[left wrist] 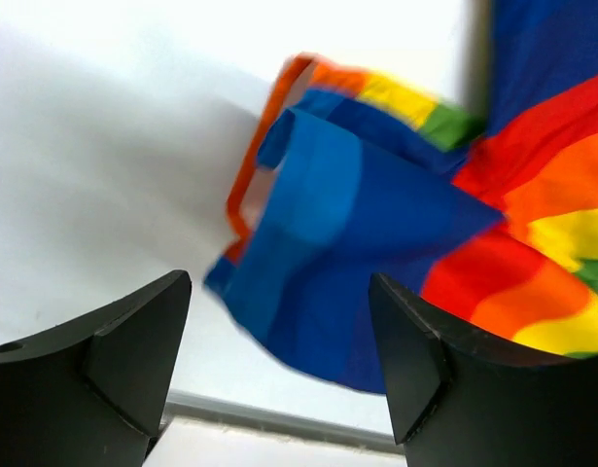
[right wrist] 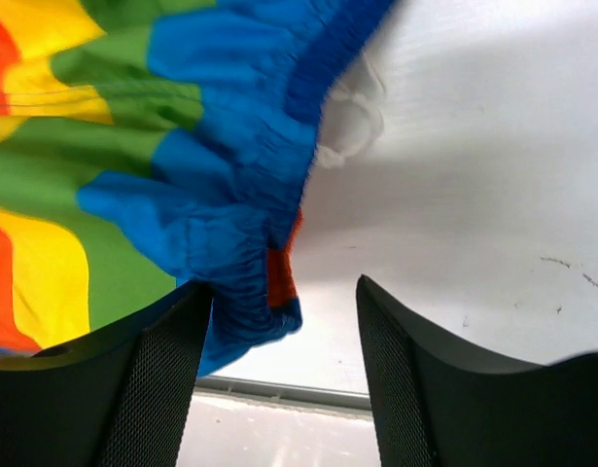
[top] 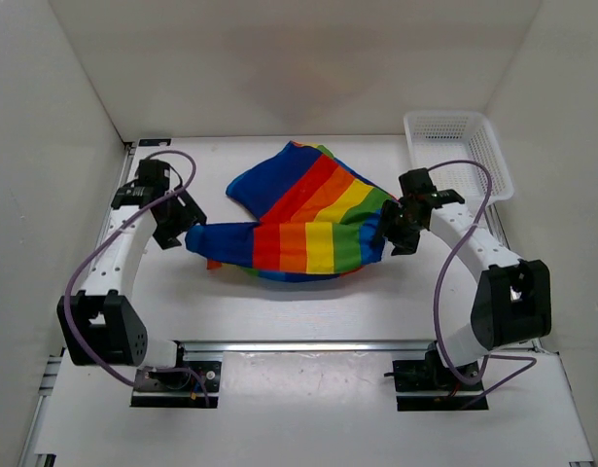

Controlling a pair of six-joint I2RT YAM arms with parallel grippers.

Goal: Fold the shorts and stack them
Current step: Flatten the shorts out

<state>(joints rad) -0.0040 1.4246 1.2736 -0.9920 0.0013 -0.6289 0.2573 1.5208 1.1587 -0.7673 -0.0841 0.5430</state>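
Across the counter [top: 279, 311], rainbow shorts [top: 308, 219] lie soft and floppy; left claw [top: 179, 230] and right claw [top: 389, 233] gape empty; bunched edges probably grip best.

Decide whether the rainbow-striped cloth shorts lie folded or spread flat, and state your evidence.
Folded, loosely: the rainbow-striped cloth shorts lie doubled over, one striped layer lying across another, with uneven edges.
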